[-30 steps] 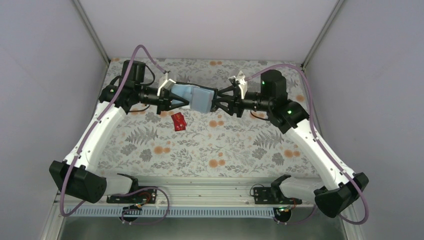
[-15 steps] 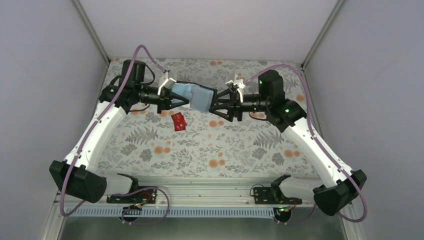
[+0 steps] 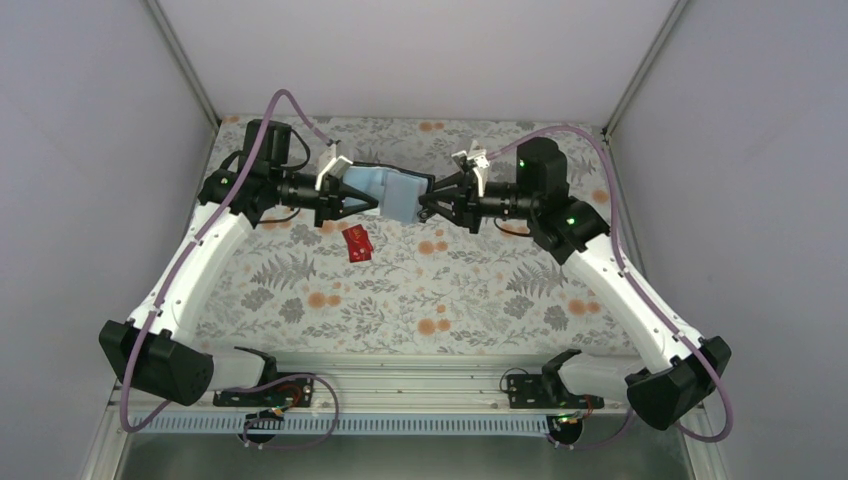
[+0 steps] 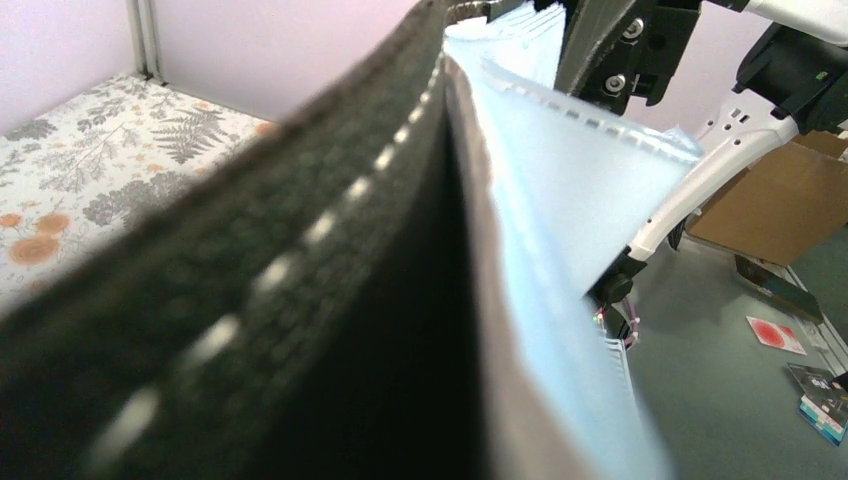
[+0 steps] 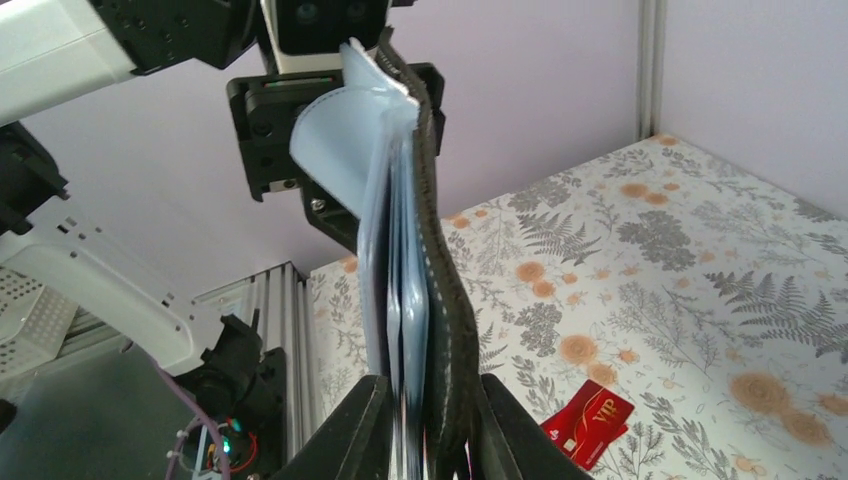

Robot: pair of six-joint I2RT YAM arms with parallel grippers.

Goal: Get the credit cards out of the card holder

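Observation:
The card holder [image 3: 395, 195] is held open in the air over the far middle of the table, its light blue inner face up. My left gripper [image 3: 368, 196] is shut on its left end; in the left wrist view the black cover [image 4: 330, 300] fills the lower left and middle of the frame and hides the fingers. My right gripper [image 3: 425, 203] is part open around its right edge. In the right wrist view the fingers [image 5: 355, 430] stand either side of the blue leaves and the black cover [image 5: 440, 260]. A red credit card [image 3: 356, 243] lies on the table below, also in the right wrist view [image 5: 590, 420].
The floral tablecloth [image 3: 430, 300] covers the table. Grey walls stand at the left, right and back. The arm bases sit on a metal rail [image 3: 420, 375] at the near edge.
My right gripper has moved left onto the holder's right edge and its jaws have narrowed from about half open to a small gap. The left gripper, the holder and the red card stayed put.

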